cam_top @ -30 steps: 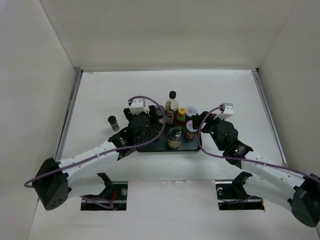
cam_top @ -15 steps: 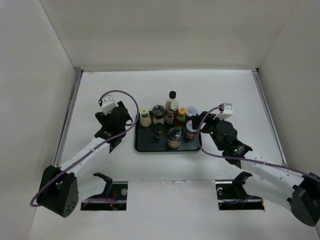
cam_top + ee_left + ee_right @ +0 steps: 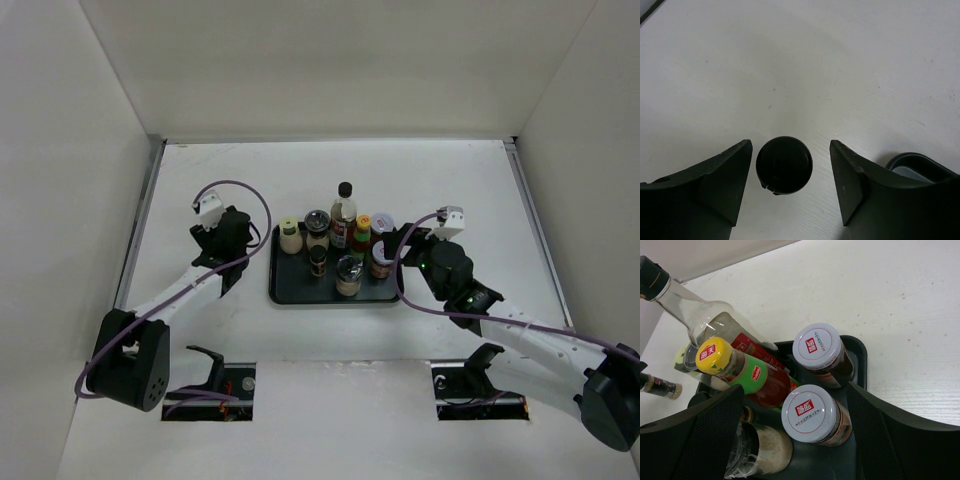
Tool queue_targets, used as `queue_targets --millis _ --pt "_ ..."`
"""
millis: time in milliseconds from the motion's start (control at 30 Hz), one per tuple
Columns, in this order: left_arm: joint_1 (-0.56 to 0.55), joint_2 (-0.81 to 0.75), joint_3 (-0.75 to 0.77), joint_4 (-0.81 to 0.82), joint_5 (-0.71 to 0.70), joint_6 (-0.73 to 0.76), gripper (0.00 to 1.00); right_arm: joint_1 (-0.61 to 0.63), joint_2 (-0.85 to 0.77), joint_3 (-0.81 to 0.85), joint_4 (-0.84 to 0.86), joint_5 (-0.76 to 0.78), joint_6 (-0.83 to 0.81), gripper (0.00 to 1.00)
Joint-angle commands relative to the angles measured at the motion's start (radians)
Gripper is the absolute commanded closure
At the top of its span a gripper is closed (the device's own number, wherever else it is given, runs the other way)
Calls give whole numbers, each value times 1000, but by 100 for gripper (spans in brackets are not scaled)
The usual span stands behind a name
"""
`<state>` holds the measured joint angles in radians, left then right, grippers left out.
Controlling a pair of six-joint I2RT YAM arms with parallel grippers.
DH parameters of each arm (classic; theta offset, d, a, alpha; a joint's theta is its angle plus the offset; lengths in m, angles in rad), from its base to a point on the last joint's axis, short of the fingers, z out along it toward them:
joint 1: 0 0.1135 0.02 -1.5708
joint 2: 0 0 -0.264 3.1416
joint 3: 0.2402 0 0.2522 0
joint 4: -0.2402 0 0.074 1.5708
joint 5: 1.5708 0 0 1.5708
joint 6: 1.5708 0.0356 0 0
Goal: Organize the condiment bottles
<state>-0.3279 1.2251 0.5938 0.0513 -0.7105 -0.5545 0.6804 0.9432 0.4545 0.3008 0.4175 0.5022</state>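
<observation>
Several condiment bottles stand on the black tray (image 3: 290, 296): a tall clear black-capped bottle (image 3: 344, 214), a red yellow-capped sauce bottle (image 3: 362, 236), and short jars such as a pale-lidded one (image 3: 290, 236). My left gripper (image 3: 229, 248) hangs left of the tray. It hides a lone jar whose black cap (image 3: 784, 164) shows in the left wrist view between the open fingers of the left gripper (image 3: 790, 144), closer to the left finger. My right gripper (image 3: 388, 248) stands open over the tray's right end, and the right gripper (image 3: 795, 387) hovers above a white-lidded jar (image 3: 810, 415) without touching it.
White walls close in the table on three sides. A second white-lidded jar (image 3: 818, 346) stands by the tray's far right corner. A silver-lidded jar (image 3: 348, 275) and a thin dark bottle (image 3: 318, 262) stand in the tray's front row.
My left arm has swung from over the tray out to the left, onto the lone black-capped jar, leaving a pale-lidded jar on the tray's left end. The right arm has not moved.
</observation>
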Motion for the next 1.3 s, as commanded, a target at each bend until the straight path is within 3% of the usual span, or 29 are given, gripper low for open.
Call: queue_targets --millis 0,233,433,867,1033,1267 --pt "5 17 -11 65 13 -8 41 0 5 10 54 -9 7 13" --pt "10 -2 -31 64 17 -7 60 -2 0 10 51 -13 7 13" --pt "-21 -94 -19 35 23 10 71 -2 -1 10 51 -11 7 13" --pt "-383 -295 92 -258 -1 -13 73 -2 -15 6 49 -3 6 13" --pt "-493 -219 73 -190 -9 -82 73 -2 -3 9 51 4 4 13" --pt "-527 -30 87 -45 0 -74 73 0 -14 7 47 6 2 14"
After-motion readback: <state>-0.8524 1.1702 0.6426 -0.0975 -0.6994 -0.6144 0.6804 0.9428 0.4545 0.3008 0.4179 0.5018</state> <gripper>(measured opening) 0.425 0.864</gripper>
